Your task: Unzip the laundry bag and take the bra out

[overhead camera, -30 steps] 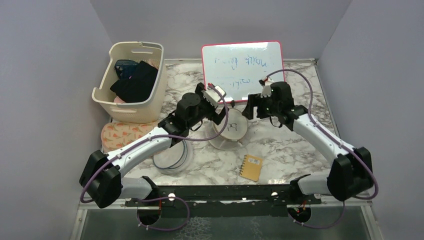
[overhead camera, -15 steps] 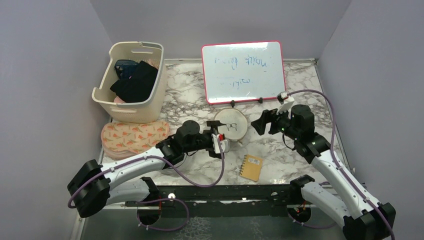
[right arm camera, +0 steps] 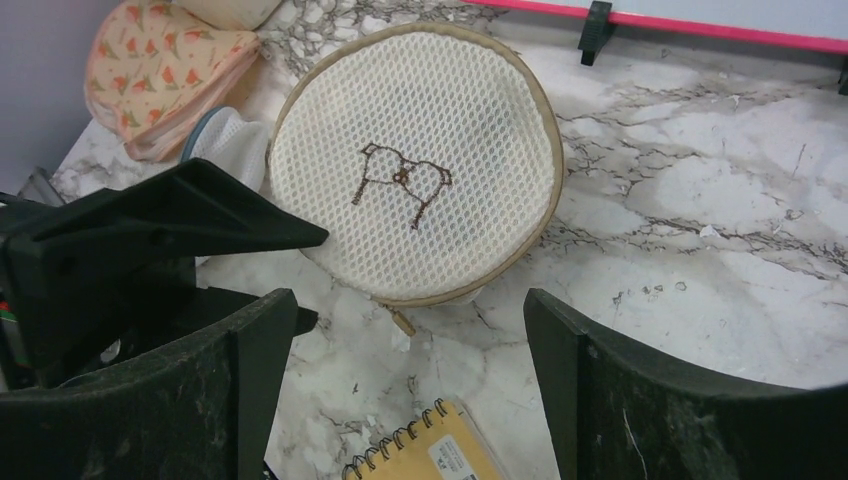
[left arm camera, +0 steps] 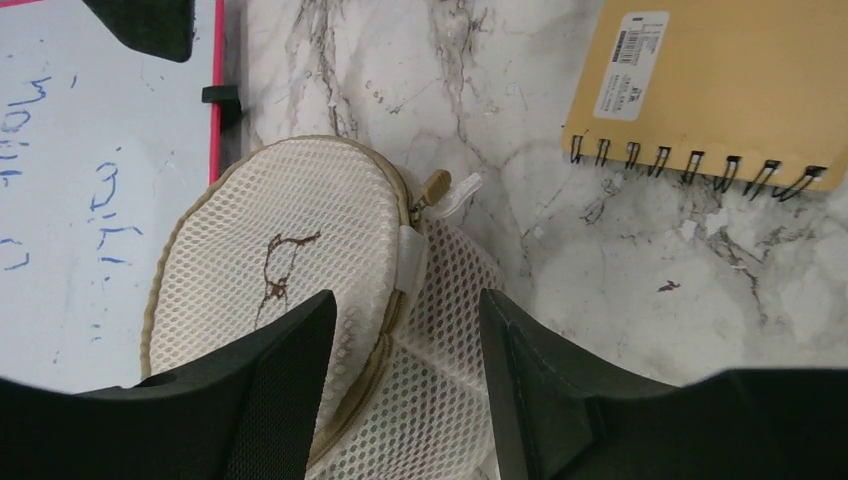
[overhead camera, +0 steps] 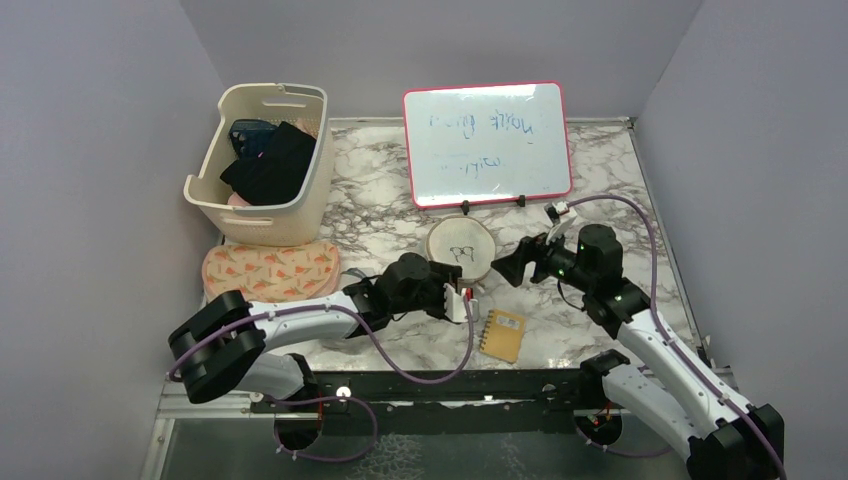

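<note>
bag: laundry bag (overhead camera: 460, 249) mid-counter (overhead camera: 600, 170), near the whiteboard (overhead camera: 487, 140) | left hand (left arm camera: 405, 310): part-open over bag's near rim, short of zip pull (left arm camera: 437, 185) | right hand (overhead camera: 505, 270): wide open, empty, right of bag | risk: left grabs mesh not pull, nothing braces it, bag just slides lol

the top camera looks steeply down from above and behind the near edge of the table (overhead camera: 380, 200), facing the far wall, taking in the whole top. both wrist cameras look down close over the laundry bag (overhead camera: 461, 249), the left one nearer. all three share the bag, notebook (overhead camera: 502, 333) and whiteboard (overhead camera: 487, 143).
</note>
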